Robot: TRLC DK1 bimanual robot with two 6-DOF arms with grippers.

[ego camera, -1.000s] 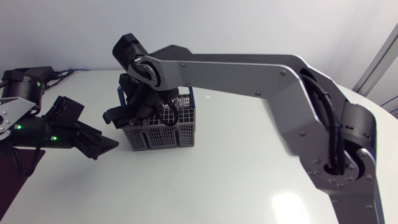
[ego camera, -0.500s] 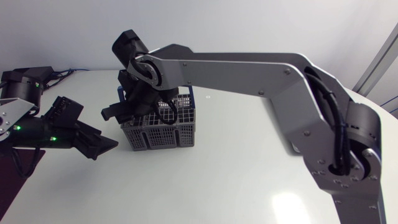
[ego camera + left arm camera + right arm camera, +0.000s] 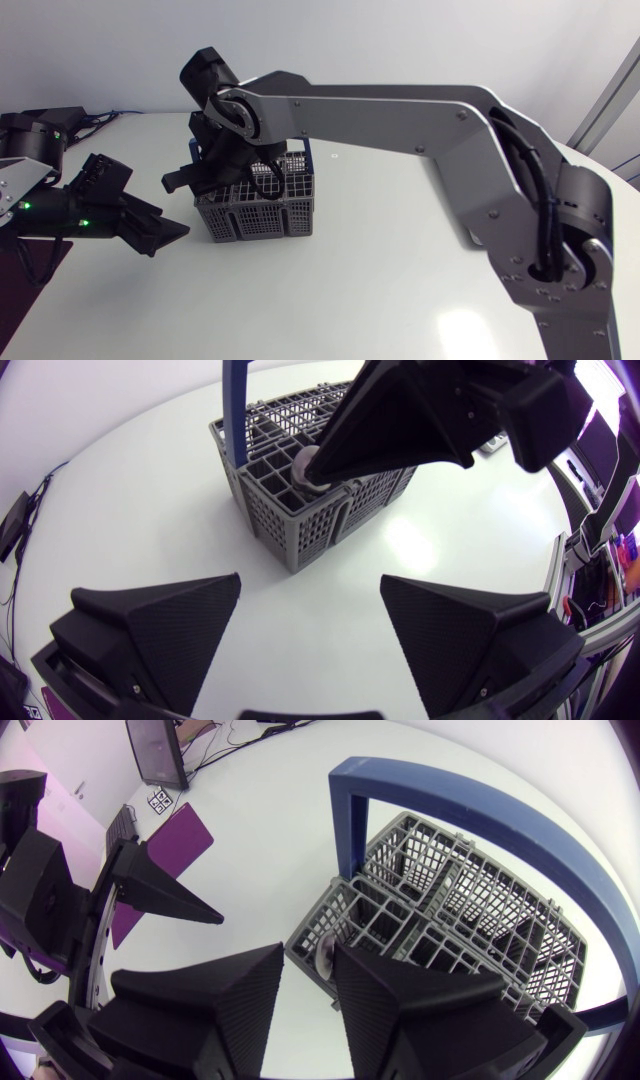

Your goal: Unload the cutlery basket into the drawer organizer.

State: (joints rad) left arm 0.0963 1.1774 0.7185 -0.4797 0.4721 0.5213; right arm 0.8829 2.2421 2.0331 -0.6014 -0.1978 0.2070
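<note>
The basket (image 3: 265, 205) stands on the table (image 3: 380, 290). The right gripper (image 3: 310, 962) hangs over its corner compartment, fingers nearly together but not yet pinching the pale round end of a utensil (image 3: 325, 957) that rises from that compartment. The left gripper (image 3: 310, 600) is spread wide, holding nothing, with the basket ahead of it.

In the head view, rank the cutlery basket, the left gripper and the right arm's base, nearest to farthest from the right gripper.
1. cutlery basket, just beneath the right gripper.
2. left gripper, left of the basket, apart from it.
3. right arm's base, far right.
</note>
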